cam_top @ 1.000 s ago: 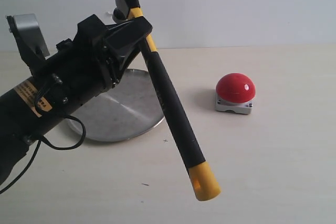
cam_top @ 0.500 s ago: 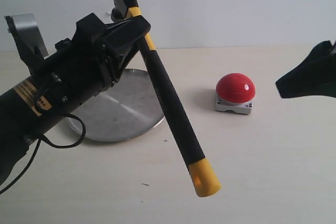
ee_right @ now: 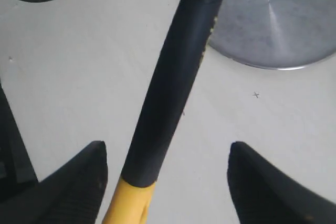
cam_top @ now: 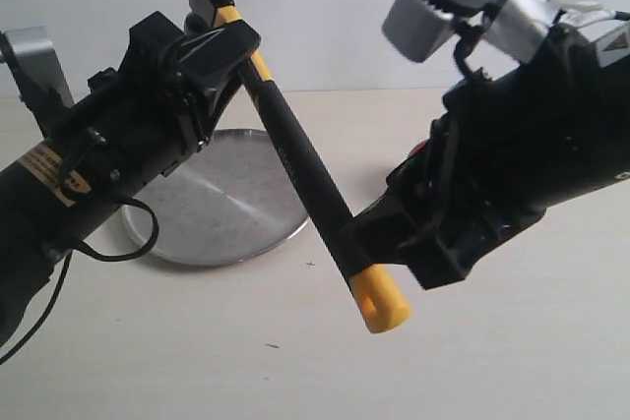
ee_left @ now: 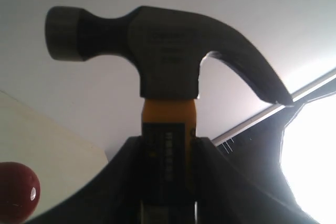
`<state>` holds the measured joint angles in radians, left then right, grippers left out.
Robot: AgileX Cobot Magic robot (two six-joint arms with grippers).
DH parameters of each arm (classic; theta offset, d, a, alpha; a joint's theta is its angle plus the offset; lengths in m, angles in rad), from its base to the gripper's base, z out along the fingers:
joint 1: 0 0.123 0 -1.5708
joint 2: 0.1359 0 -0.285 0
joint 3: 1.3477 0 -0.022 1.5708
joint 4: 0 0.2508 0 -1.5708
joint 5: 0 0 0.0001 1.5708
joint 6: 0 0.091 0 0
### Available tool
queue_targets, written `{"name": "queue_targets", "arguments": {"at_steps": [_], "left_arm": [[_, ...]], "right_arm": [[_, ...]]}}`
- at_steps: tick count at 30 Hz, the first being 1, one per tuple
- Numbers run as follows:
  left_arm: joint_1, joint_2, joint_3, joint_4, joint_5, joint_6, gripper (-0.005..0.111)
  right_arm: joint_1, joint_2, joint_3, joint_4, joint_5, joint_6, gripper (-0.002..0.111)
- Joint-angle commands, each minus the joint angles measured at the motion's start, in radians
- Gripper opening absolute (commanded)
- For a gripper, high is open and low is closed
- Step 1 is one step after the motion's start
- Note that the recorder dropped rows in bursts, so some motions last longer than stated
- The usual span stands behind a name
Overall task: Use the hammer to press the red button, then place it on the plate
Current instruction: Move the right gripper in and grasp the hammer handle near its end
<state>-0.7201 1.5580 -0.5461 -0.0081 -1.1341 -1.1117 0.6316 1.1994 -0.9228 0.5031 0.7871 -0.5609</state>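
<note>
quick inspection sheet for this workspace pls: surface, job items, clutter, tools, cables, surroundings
surface: pale table, bare apart from tiny specks
hammer: in the air, tilted, head up, yellow end low
button: on the table, mostly hidden by the right arm in the exterior view
plate: on the table, nothing on it
clutter: nothing seen
left tool: shut on the hammer just below the head
right tool: open, fingers either side of the handle's lower end, not touching it
cables: black cable loops under the left arm
surroundings: plain pale wall
</note>
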Motion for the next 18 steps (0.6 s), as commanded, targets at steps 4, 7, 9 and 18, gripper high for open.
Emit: {"name": "queue_targets", "arguments": {"at_steps": [4, 7, 9, 18], "left_arm": [[0.002, -0.013, -0.005, -0.029, -0.064, 0.007, 0.0], [0.002, -0.013, -0.005, -0.026, -0.064, 0.007, 0.0], [0.002, -0.013, -0.005, -0.025, -0.063, 0.007, 0.0], [0.002, -0.013, -0.005, -0.023, -0.027, 0.017, 0.0]], "right_arm": [[0.113, 0.123, -0.012, -0.089, -0.187, 0.062, 0.064], [0.113, 0.16, -0.012, -0.095, -0.244, 0.074, 0.064], [0.113, 0.173, -0.012, -0.095, -0.262, 0.074, 0.064], [0.113, 0.192, -0.012, -0.103, -0.298, 0.074, 0.063]]}}
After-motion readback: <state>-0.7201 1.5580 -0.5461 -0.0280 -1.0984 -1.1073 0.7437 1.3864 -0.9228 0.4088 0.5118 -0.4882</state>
